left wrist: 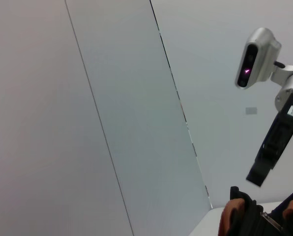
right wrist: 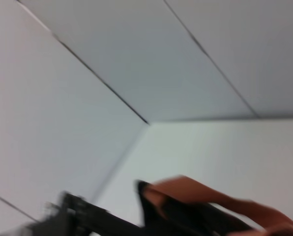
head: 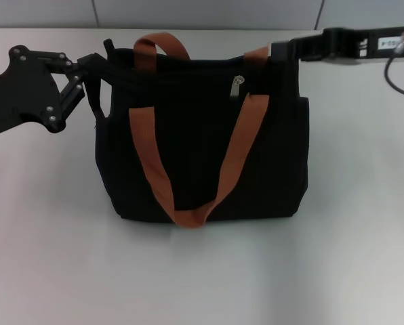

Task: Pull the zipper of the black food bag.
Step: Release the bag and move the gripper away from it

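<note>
The black food bag stands upright on the white table in the middle of the head view. Its front orange-brown handle hangs down the front and the rear one arches above the top edge. The zipper, a small silver pull tab, hangs at the top edge, right of centre. My left gripper is at the bag's top left corner, touching it. My right gripper is at the bag's top right corner, beside the strap. The bag's top also shows in the left wrist view and the right wrist view.
The white table stretches in front of and beside the bag. A grey panelled wall runs behind it. A black cable hangs from my right arm. My right arm and its wrist camera show in the left wrist view.
</note>
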{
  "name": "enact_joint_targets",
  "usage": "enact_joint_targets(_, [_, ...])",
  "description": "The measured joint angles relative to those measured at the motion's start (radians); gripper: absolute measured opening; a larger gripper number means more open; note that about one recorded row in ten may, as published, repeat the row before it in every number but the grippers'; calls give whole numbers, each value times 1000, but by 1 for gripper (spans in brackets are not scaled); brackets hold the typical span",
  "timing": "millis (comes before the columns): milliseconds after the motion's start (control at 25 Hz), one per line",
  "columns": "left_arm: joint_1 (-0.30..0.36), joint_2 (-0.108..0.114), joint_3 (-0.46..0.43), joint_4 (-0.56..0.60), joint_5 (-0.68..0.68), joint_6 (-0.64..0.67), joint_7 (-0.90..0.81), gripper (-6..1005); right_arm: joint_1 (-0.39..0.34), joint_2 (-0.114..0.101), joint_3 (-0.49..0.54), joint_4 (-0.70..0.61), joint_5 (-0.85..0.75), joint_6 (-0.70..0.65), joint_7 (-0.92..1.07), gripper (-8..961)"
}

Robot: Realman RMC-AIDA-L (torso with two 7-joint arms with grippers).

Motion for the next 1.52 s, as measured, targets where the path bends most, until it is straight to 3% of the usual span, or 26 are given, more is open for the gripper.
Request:
enact_joint_targets(280, [2, -3, 2, 0, 1, 2, -5, 23, -31, -3, 73, 93, 144, -53, -222, 199])
enact_joint_targets(520, [7, -8, 7, -3, 1, 5, -9, 23, -22, -15, 154, 300, 354, -300, -691, 456])
enact_joint_targets(560, [7, -8, 7, -4, 1, 6, -18, 23, -28, -16, 157, 329, 357, -345, -809, 496])
enact_joint_targets(680, [7, -8, 7, -3, 1, 6, -23, 23, -36, -15, 157, 349, 357, -377, -888, 614])
enact_joint_targets(720, [7, -8, 8, -2, 1, 6, -29, 23, -57, -12, 155, 398, 352, -432, -1044, 654])
enact_joint_targets(760, [7, -8, 8, -2, 1, 6, -29, 23, -57, -12, 155, 398, 352, -432, -1044, 676])
enact_joint_targets(920, [6, -6, 8, -2, 5, 6, -53, 23, -126, -6, 144, 538, 300, -505, -1393, 762])
enact_joint_targets(1160, [5, -2, 9, -2, 6, 8, -69, 23, -169, -5, 151, 631, 156, -500, -1494, 762])
enact_joint_targets(1320, [7, 0, 9, -2, 8, 10, -84, 23, -179, -5, 157, 732, 36, -416, -1571, 762])
enact_joint_targets(1520, [7, 0, 9, -6, 8, 10, -86, 23, -179, -5, 153, 777, 16, -357, -1619, 762])
